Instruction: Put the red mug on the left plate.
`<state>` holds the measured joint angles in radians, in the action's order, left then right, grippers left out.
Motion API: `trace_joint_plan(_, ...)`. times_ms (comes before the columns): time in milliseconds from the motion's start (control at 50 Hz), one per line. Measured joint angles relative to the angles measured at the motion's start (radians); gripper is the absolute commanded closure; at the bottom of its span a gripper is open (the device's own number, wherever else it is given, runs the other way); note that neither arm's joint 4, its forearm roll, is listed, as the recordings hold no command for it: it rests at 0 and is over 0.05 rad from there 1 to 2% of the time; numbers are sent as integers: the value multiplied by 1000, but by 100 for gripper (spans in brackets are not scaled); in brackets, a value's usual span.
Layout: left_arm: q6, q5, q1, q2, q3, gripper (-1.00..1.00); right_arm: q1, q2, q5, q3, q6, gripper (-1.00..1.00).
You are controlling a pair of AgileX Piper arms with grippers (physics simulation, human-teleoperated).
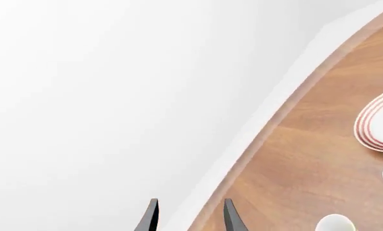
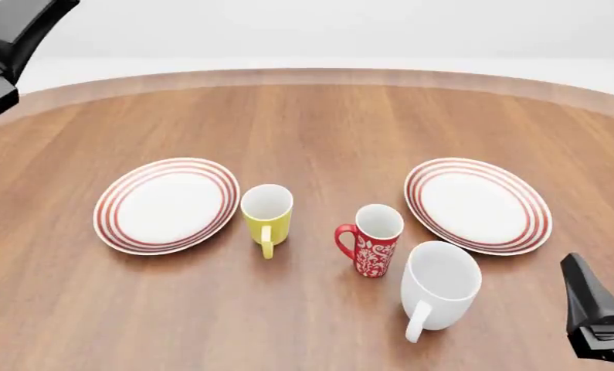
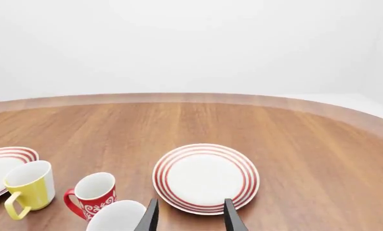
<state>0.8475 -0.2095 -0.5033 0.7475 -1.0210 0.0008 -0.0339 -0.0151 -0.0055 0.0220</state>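
The left end effector [image 1: 189, 216] hangs with fingers spread and empty over the desk's [image 2: 317, 124] far left edge. The right end effector [image 3: 189, 216], also spread and empty, sits low at the near right, just beside the white mug [image 2: 439, 287]. The red mug [image 2: 374, 239] stands upright mid-desk, between the yellow mug [image 2: 266, 216] and the white mug, well apart from the left plate [image 2: 167, 204].

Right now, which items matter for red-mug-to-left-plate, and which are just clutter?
Task items:
red mug
left plate

Clutter:
yellow mug
white mug
right plate
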Motion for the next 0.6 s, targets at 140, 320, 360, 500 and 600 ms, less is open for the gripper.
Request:
trace_joint_plan(140,41,-44,-18,67,-74,-100,0,0,0,0,0,-100)
trace_joint_plan(320,86,-117,-41,147,-174,-100,0,0,0,0,0,-100)
trace_joint_plan(360,89,-136,-43,165,-199,-100,0,0,0,0,0,-100)
trace_joint_plan(500,77,-226,-70,232,-294,-100,0,0,0,0,0,-100)
trace_joint_plan(600,55,-294,-94,282,-374,-100,0,0,0,0,0,-100)
